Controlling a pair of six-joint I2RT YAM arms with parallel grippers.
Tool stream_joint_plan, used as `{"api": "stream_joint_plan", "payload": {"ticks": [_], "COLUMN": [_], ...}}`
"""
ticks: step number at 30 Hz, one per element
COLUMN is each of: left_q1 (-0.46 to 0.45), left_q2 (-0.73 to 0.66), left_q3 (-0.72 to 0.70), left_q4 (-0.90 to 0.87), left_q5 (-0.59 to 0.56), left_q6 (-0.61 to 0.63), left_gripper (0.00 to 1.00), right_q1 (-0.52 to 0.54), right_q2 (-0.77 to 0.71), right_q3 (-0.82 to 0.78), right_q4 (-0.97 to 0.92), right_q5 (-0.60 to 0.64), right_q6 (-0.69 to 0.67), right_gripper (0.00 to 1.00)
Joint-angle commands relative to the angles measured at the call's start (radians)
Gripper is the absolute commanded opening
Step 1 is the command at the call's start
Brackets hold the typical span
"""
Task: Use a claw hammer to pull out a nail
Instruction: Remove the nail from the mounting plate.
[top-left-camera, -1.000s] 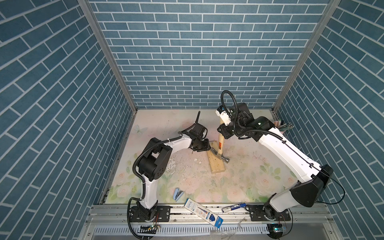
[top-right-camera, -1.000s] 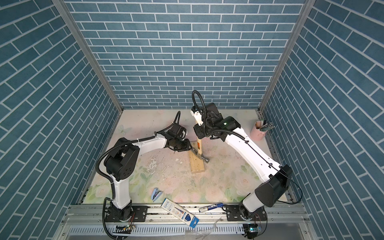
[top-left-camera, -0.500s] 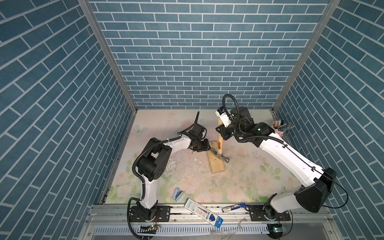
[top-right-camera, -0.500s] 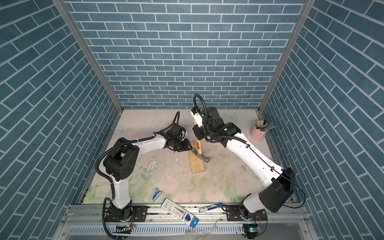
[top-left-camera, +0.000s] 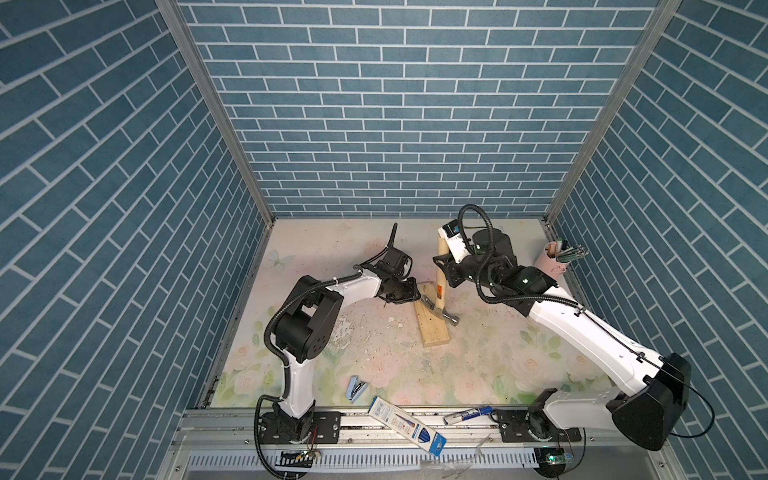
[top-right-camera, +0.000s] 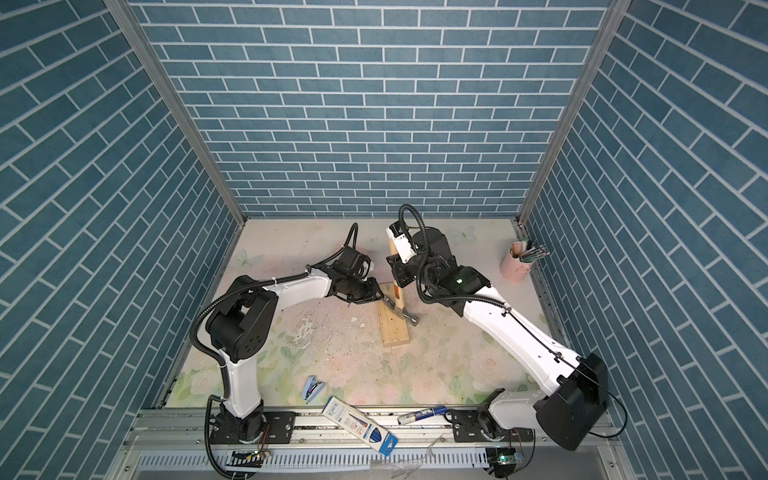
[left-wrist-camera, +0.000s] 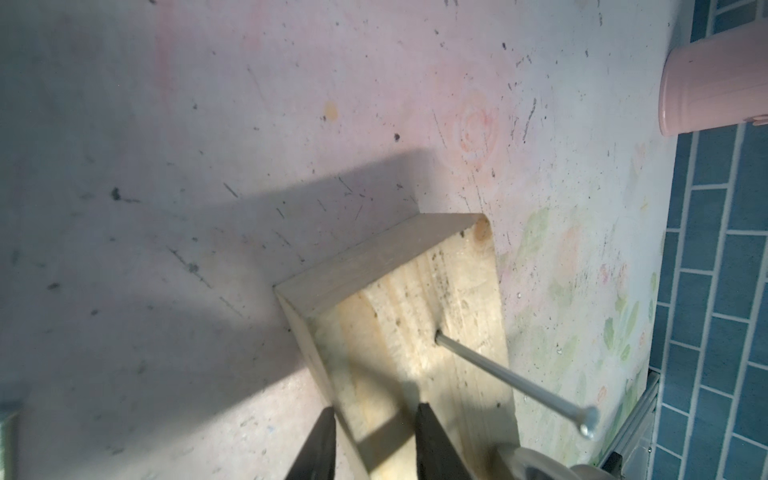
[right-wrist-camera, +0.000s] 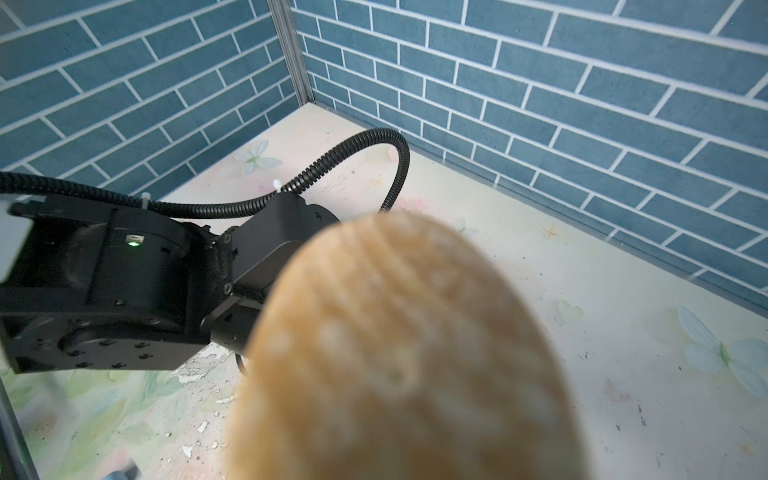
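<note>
The claw hammer (top-left-camera: 439, 286) (top-right-camera: 397, 289) stands steeply over the far end of a pale wooden block (top-left-camera: 433, 330) (top-right-camera: 395, 332). Its grey head (top-left-camera: 444, 314) rests on the block. My right gripper (top-left-camera: 448, 275) (top-right-camera: 402, 274) is shut on the wooden handle, whose blurred butt end (right-wrist-camera: 395, 353) hides the fingers in the right wrist view. A long nail (left-wrist-camera: 511, 378) slants out of the block's top. My left gripper (left-wrist-camera: 374, 409) (top-left-camera: 410, 293) sits low at the block's far end. Its fingers (left-wrist-camera: 430, 440) are apart, astride the block's long edge.
A pink cup of pens (top-left-camera: 555, 262) (left-wrist-camera: 715, 83) stands at the back right by the wall. A blue stapler (top-left-camera: 356, 388) lies near the front. A blue-and-white box (top-left-camera: 407, 424) and a marker (top-left-camera: 467, 414) lie on the front rail. White chips (top-left-camera: 349, 328) litter the mat left of the block.
My right wrist has turned slightly, still holding the hammer handle, and that arm's lower links have swung outward. The left arm stays at the block.
</note>
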Motion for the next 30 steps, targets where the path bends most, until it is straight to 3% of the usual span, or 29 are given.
{"api": "stream_joint_plan", "payload": {"ticks": [1, 11, 18, 30], "left_q1": [0.007, 0.009, 0.009, 0.008], "left_q2": [0.015, 0.029, 0.032, 0.042], "left_q3": [-0.032, -0.035, -0.045, -0.054], "left_q4": [-0.038, -0.032, -0.027, -0.020], "left_q5": [-0.028, -0.020, -0.017, -0.009], "left_q6": [-0.008, -0.015, -0.020, -0.033], "left_gripper": [0.32, 0.31, 0.31, 0.31], "right_q1": [-0.004, -0.035, -0.092, -0.124], "right_q2": [-0.047, -0.138, -0.191, -0.235], "right_q3": [-0.071, -0.269, -0.401, -0.541], "right_q4": [0.167, 0.382, 0.540, 0.717], "right_q5": [0.029, -0.024, -0.130, -0.239], "right_q6": [-0.041, 0.002, 0.050, 0.062], "right_gripper": [0.00, 0.00, 0.00, 0.00]}}
